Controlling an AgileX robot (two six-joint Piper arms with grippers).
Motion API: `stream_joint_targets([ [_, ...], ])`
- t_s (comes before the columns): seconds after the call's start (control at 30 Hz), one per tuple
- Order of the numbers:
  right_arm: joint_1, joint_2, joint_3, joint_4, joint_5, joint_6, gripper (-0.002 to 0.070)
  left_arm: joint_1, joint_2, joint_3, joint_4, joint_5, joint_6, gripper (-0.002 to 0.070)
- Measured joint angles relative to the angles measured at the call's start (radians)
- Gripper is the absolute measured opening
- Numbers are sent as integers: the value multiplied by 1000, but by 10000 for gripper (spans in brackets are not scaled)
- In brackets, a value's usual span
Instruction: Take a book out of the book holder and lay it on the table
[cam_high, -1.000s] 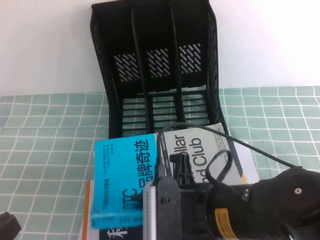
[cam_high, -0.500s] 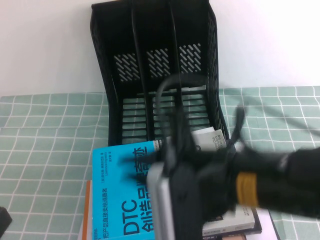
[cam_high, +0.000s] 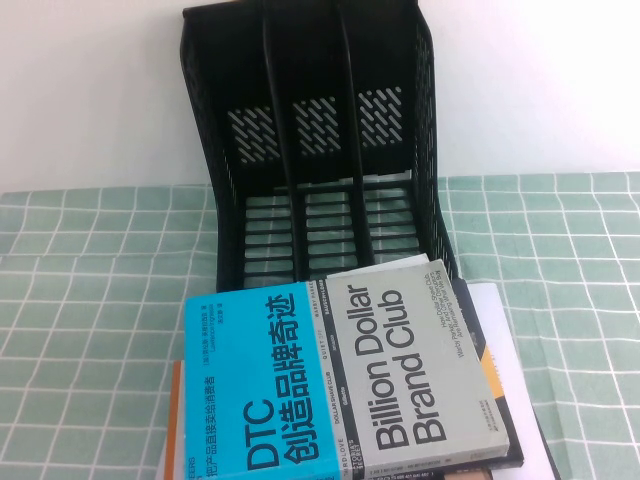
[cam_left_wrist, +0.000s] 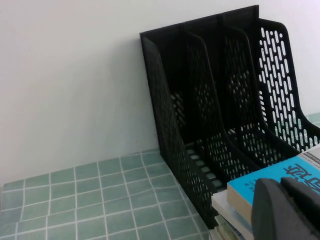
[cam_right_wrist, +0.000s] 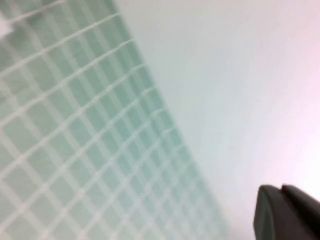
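The book (cam_high: 350, 375) lies flat, cover up, in the lower centre of the high view, its cyan half to the left and its grey half to the right. It rests on a stack of other books (cam_high: 178, 420) whose edges show at its lower left, just in front of the book holder (cam_high: 310, 130). The holder stands upright in the upper centre, its 3 slots holding nothing. The desk (cam_high: 90, 270) wears a pale green gridded cloth.

Neither arm shows in the high view. The left gripper (cam_left_wrist: 290, 207) sits at the lower right of its wrist view, just beside the book's cyan corner, jaws together. The right gripper (cam_right_wrist: 287, 212) shows at the lower right of its wrist view, over the cloth, jaws together and holding nothing.
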Motion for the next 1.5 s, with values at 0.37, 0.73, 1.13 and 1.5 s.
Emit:
stream_joint_targets([
  [0.37,-3,-619,425,547,-347,72,-1,0,0,144,-127,-252,-50,-2],
  [0.73,-3,-887,845,669,-565,143,-1,0,0,222,-145,-325,113,-3],
  [1.13,-3,-894,862,724,-563,147,-1,0,0,225,-161,-285,160,-3],
  [1.5,-3,-894,862,726,-563,147,-1,0,0,225,-161,-282,161,-2],
])
